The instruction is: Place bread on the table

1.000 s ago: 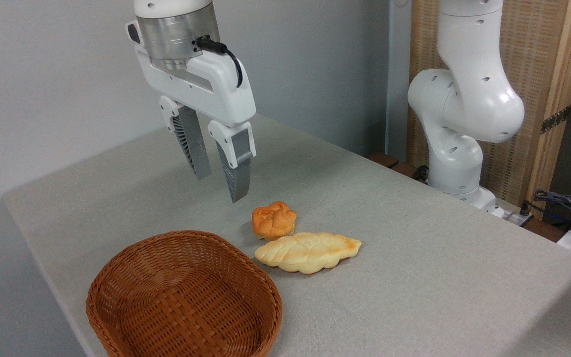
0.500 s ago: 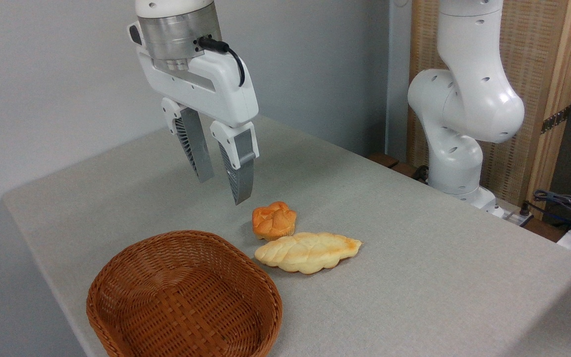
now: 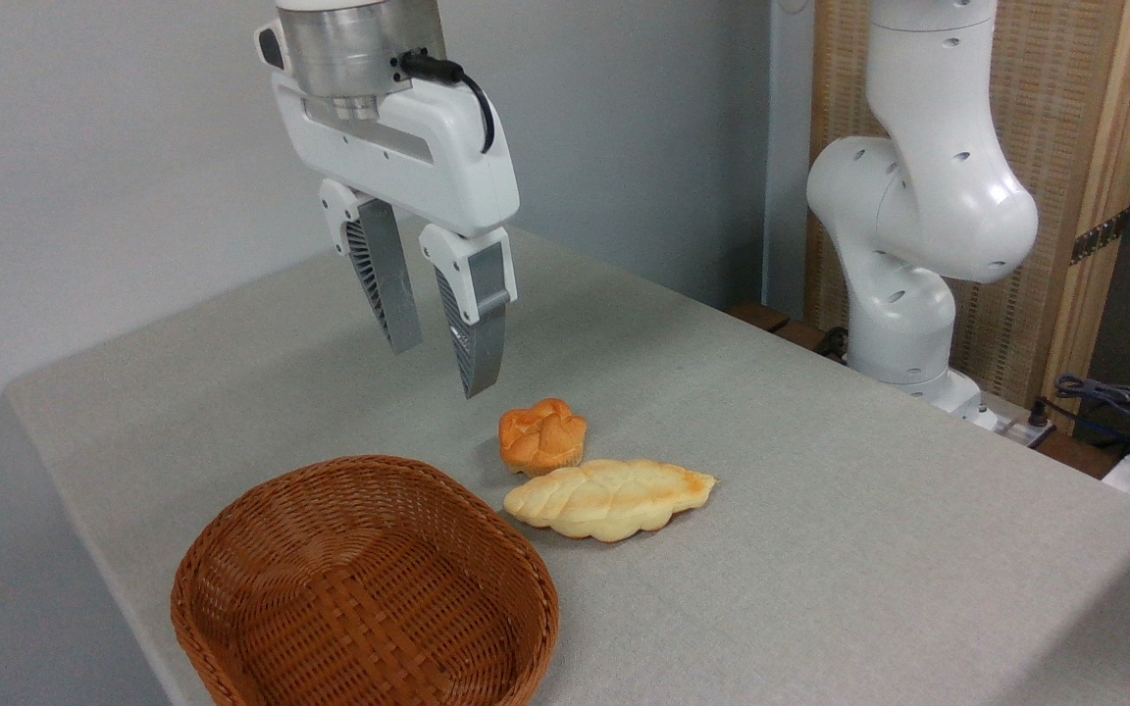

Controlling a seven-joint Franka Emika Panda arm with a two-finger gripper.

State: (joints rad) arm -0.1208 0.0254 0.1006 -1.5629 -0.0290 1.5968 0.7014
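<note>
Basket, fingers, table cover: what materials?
Basket: brown woven wicker, slightly glossy, with visible strand weave. Fingers: matte grey, ribbed inner faces, probably plastic or rubber. Table cover: light grey cloth, matte with a fine weave texture.

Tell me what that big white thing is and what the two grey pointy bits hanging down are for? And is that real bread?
The big white thing is a robot arm. It stands at the far side of the table and bends over it. One camera beside the table took this picture. The grey pointy bits are the two fingers of the robot's hand. They squeeze together to pick things up. Right now the hand is open, holds nothing and hangs in the air above the table. On the grey cloth lie a long, pale, braided bread and, close behind it, a small orange bun. Nearer to us sits a brown woven basket with nothing inside. I cannot tell from a picture whether the bread is real or a toy.
</note>
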